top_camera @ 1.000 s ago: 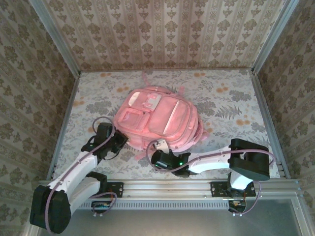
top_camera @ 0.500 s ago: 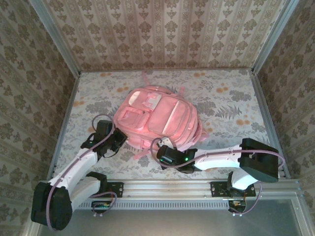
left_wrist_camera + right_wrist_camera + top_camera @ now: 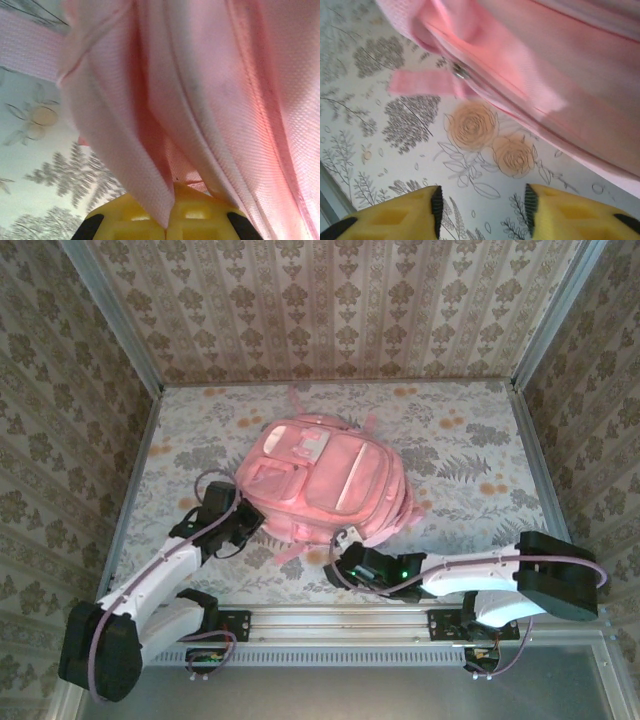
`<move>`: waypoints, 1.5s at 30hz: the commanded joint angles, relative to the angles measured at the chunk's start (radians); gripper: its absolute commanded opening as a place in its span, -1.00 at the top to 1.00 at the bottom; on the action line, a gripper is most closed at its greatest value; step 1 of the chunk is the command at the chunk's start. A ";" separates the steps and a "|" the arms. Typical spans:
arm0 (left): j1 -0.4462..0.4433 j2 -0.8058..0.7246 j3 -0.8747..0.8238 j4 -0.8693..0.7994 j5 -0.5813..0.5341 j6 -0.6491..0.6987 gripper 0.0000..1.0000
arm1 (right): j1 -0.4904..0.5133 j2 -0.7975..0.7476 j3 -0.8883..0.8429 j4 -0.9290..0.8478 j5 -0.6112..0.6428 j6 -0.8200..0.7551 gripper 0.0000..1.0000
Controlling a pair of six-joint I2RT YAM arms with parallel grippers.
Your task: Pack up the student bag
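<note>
The student bag (image 3: 322,480) is a big pink backpack lying flat in the middle of the table, front pockets up. My left gripper (image 3: 248,523) is at its near-left edge. In the left wrist view its yellow fingers (image 3: 130,220) are shut on a fold of the bag's pink fabric (image 3: 150,165). My right gripper (image 3: 343,552) is at the bag's near edge, just off the fabric. In the right wrist view it (image 3: 482,210) stands open over the flowered tablecloth, nothing between its fingers. The bag's edge (image 3: 560,55) with a metal zipper pull (image 3: 460,72) lies just beyond.
A loose pink strap (image 3: 290,552) trails from the bag's near side between the two grippers, and a strap end (image 3: 417,82) lies on the cloth. Patterned walls close in the table (image 3: 470,440) on three sides. A metal rail (image 3: 330,620) runs along the near edge.
My right gripper has opened and let go of the bag's near edge, sliding a little right and nearer. The right elbow swung right. The left gripper stays shut on the fabric.
</note>
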 commanded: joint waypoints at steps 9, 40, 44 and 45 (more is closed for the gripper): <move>-0.159 0.065 0.119 0.217 -0.029 -0.063 1.00 | -0.021 -0.094 -0.215 0.349 0.242 -0.125 0.00; -0.175 0.161 0.050 0.364 -0.112 -0.054 1.00 | -0.700 -0.060 -0.149 0.304 -0.088 -0.178 0.24; -0.185 0.202 0.060 0.384 -0.095 -0.053 1.00 | -0.744 0.168 0.073 0.297 -0.268 -0.223 0.24; -0.188 0.216 0.064 0.388 -0.093 -0.052 1.00 | -0.743 0.212 0.130 0.292 -0.305 -0.242 0.22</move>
